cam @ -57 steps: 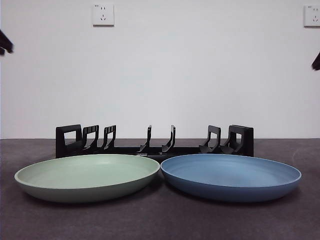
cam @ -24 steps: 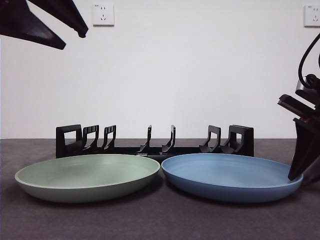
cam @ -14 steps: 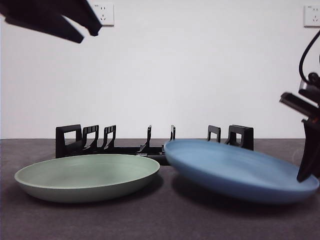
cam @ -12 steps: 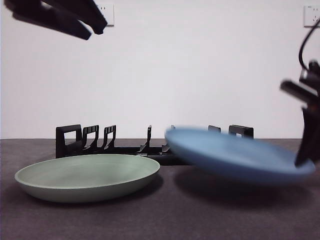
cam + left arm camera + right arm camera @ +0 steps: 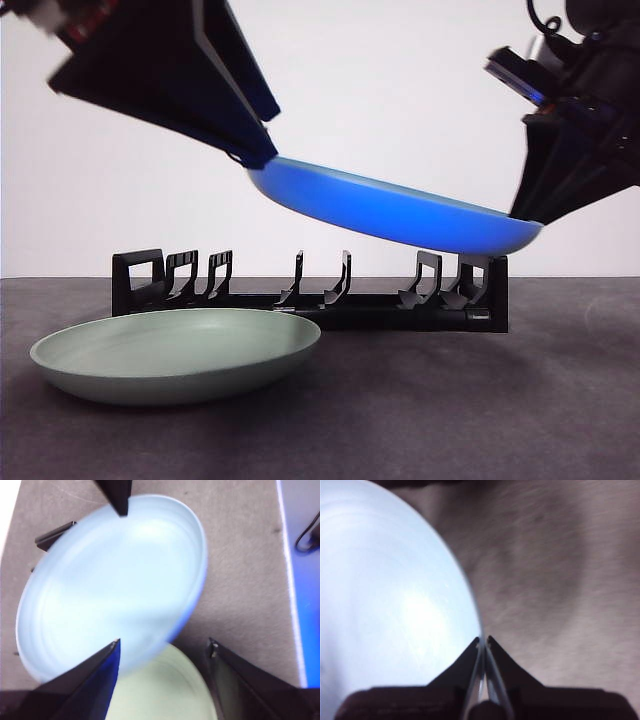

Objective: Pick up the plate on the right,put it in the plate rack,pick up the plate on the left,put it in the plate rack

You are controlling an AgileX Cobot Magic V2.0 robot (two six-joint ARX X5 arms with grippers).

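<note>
green plate (image 5: pixel 175 355): flat on tabletop (image 5: pixel 400 420), nearest | plate rack (image 5: pixel 310 285): behind, long axis left-right | blue plate (image 5: pixel 395 212): airborne above rack, tilted, right edge lower | right gripper (image 5: pixel 483 642): clamped on blue rim | left gripper (image 5: pixel 162 650): spread, at opposite rim

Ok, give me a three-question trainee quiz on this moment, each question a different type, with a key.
1. True or false: the blue plate is resting in the plate rack.
2. Which gripper is clamped on the blue plate's rim? A) left gripper B) right gripper C) neither
3. Fill in: the plate lying flat on the table in front of the rack is the ____ plate.

Key:
1. False. It is held in the air above the rack, tilted.
2. B. The right wrist view shows its jaws pinching the rim; the left gripper's jaws are spread open beside the plate's opposite edge.
3. green
</note>
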